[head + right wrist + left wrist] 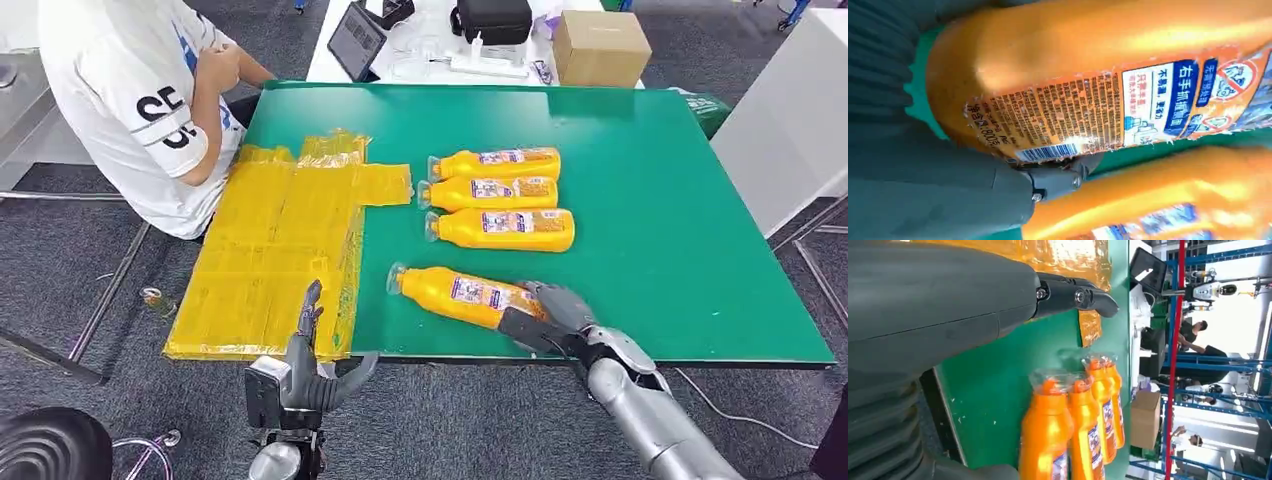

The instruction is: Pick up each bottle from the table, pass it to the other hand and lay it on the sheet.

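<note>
Four orange bottles lie on the green table [650, 250]. Three sit side by side at the centre [497, 195]; the left wrist view shows them too [1093, 420]. The fourth bottle [455, 293] lies slanted nearer the front edge, cap toward the yellow sheet [275, 250]. My right hand [548, 315] grips its base end, fingers over the top and thumb beneath. In the right wrist view the bottle's label [1088, 110] is pressed against my fingers. My left hand [312, 365] hovers at the front edge by the sheet's near corner, fingers [1075, 295] apart, holding nothing.
A person in a white shirt [140, 100] sits at the table's far left corner beside the sheet. Behind the table a white desk carries a cardboard box [600, 45], a tablet [357, 38] and a black case [495, 18]. A white cabinet [790, 110] stands to the right.
</note>
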{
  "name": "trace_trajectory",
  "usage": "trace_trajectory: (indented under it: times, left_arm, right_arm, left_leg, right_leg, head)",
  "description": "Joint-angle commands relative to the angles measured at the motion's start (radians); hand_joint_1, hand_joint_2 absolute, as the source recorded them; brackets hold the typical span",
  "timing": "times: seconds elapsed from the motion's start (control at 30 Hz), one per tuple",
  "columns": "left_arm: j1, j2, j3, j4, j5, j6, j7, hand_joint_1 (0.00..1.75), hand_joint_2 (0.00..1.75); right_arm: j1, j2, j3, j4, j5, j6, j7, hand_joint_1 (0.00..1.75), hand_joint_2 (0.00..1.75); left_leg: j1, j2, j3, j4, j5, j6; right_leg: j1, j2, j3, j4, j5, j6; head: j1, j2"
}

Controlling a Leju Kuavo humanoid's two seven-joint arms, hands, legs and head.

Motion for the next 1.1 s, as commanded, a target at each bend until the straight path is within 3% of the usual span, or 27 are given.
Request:
trace_trajectory:
  times: [0.03, 0.13, 0.23, 0.47, 0.73, 0.8, 0.97, 1.1]
  left_arm:
    - [0.035, -0.005, -0.008, -0.045, 0.064, -0.024, 0.027, 0.00, 1.75]
    - [0.034, -0.007, -0.026, -0.057, 0.152, -0.084, 0.068, 0.00, 1.75]
    - [0.026, -0.005, -0.061, -0.075, 0.250, -0.147, 0.113, 0.00, 1.75]
    - [0.025, -0.001, -0.072, -0.086, 0.279, -0.161, 0.122, 0.00, 1.75]
    - [0.043, 0.042, -0.148, -0.201, 0.424, -0.309, 0.146, 0.00, 1.75]
    - [0.044, 0.041, -0.162, -0.220, 0.417, -0.316, 0.146, 0.00, 1.75]
    - [0.047, 0.041, -0.163, -0.222, 0.415, -0.316, 0.146, 0.00, 1.75]
    - [0.040, 0.042, -0.174, -0.200, 0.399, -0.317, 0.148, 0.00, 1.75]
  right_arm:
    - [0.204, 0.235, -0.265, -0.487, -0.060, -0.226, -0.099, 1.75, 1.75]
    - [0.260, 0.352, -0.351, -0.601, -0.052, -0.522, -0.263, 1.75, 1.75]
    - [0.340, 0.404, -0.373, -0.682, -0.100, -0.625, -0.330, 1.75, 1.75]
    - [0.357, 0.420, -0.382, -0.664, -0.127, -0.625, -0.357, 1.75, 1.75]
    - [0.331, 0.439, -0.212, -0.182, -0.123, -0.379, -0.388, 1.75, 1.75]
    - [0.314, 0.457, -0.158, -0.071, -0.113, -0.367, -0.389, 1.75, 1.75]
    - [0.309, 0.459, -0.151, -0.061, -0.118, -0.369, -0.395, 1.75, 1.75]
    - [0.303, 0.462, -0.067, -0.009, -0.071, -0.362, -0.369, 1.75, 1.75]
  left_leg:
    - [0.000, 0.002, -0.002, 0.001, -0.002, 0.000]
    - [0.001, 0.001, 0.000, 0.000, -0.002, 0.000]
    - [0.000, -0.004, -0.002, 0.001, -0.002, 0.001]
    - [0.000, -0.002, -0.001, 0.000, -0.003, 0.001]
    - [0.002, 0.001, 0.000, -0.002, -0.003, 0.000]
    - [0.002, 0.003, 0.005, -0.003, -0.004, 0.001]
    - [0.001, 0.000, 0.002, -0.002, -0.004, 0.001]
    - [0.001, 0.001, 0.003, -0.002, -0.005, 0.002]
  right_leg:
    - [0.000, 0.002, -0.003, 0.002, -0.001, -0.003]
    - [0.001, 0.001, -0.001, 0.001, -0.002, -0.003]
    - [0.001, -0.003, -0.002, 0.001, -0.004, -0.004]
    - [0.001, -0.002, -0.001, 0.000, -0.005, -0.002]
    - [0.002, 0.002, -0.001, -0.003, -0.003, -0.001]
    - [0.003, 0.003, 0.004, -0.004, -0.004, -0.003]
    - [0.002, 0.001, 0.001, -0.002, -0.004, -0.002]
    - [0.002, 0.001, 0.003, -0.003, -0.005, -0.003]
  head:
    - [0.000, 0.000]
    - [-0.001, 0.000]
    - [0.001, 0.000]
    - [0.000, 0.000]
    - [0.000, 0.000]
    - [0.000, 0.000]
    - [0.000, 0.000]
    - [0.000, 0.000]
